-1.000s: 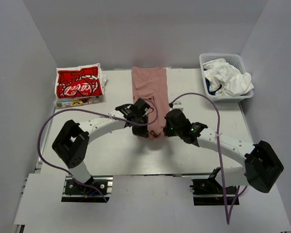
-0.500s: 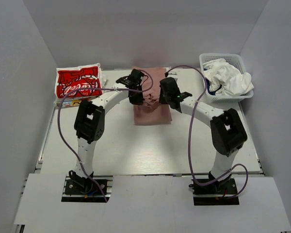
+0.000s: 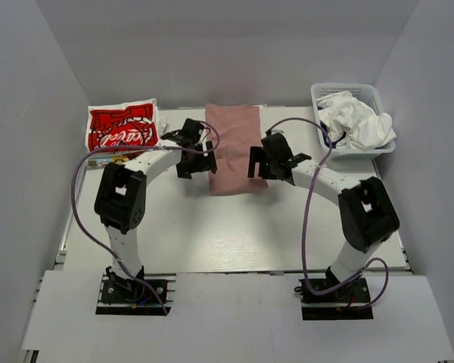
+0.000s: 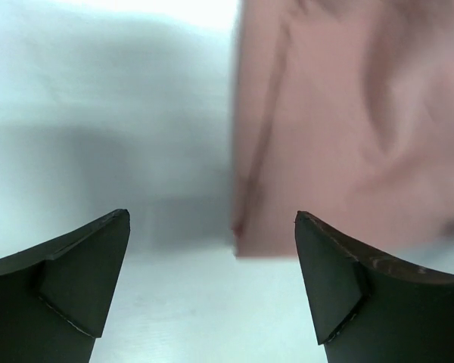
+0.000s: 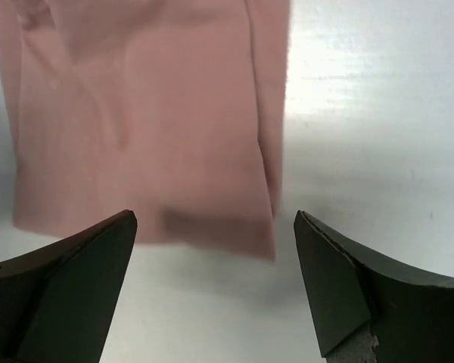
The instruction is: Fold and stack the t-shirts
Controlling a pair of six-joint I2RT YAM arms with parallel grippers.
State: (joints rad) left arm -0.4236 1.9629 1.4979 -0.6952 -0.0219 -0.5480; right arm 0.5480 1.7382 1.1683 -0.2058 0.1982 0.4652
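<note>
A dusty pink t-shirt [image 3: 236,148] lies folded into a short rectangle at the back middle of the table. My left gripper [image 3: 197,162] hovers open just off the shirt's left edge. My right gripper [image 3: 260,163] hovers open at its right edge. In the left wrist view the pink t-shirt's [image 4: 348,128] near left corner lies beyond the empty left gripper [image 4: 212,218]. In the right wrist view the pink t-shirt's [image 5: 144,113] near right corner lies ahead of the empty right gripper [image 5: 216,216]. A folded red t-shirt [image 3: 122,130] with white script tops a pile at the back left.
A white mesh basket [image 3: 321,94] at the back right holds crumpled white t-shirts [image 3: 357,121] and a bit of navy cloth [image 3: 330,138]. Purple cables loop over both arms. Grey walls close in the table on three sides.
Both grippers carried the pink shirt's near end to about the middle, folding part of it over. They then opened, let go and moved apart to its sides.
</note>
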